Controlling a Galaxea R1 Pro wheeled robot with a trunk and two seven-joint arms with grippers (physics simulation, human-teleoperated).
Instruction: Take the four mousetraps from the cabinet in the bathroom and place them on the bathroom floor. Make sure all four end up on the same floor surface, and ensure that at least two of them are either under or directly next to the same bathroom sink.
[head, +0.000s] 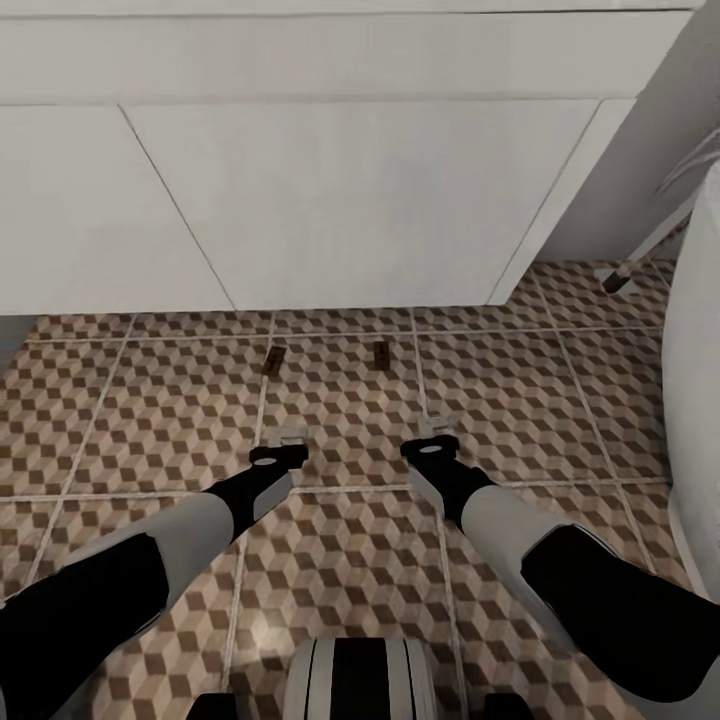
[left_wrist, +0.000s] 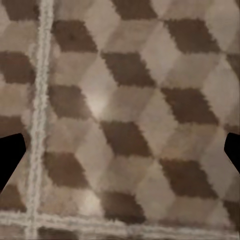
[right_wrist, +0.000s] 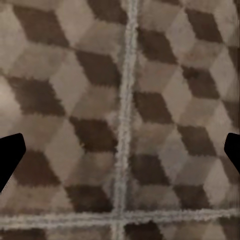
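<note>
Both your claws, left claw (head: 291, 437) and right claw (head: 434, 428), hang wide and empty over the bathroom floor (head: 520, 400). Two mousetraps lie ahead: one mousetrap (head: 274, 360) beyond the left, the other mousetrap (head: 381, 354) beyond the right, near the vanity (head: 350, 200).

Bathroom floor (head: 150, 400): tiled, cube print in brown, tan and cream, slight sheen, pale rough-edged grout. Vanity front (head: 350, 200): smooth matt white panels. Two mousetraps (head: 274, 361) (head: 381, 354): flat, dark brown, matt. Arm casings: smooth black and white plastic.
</note>
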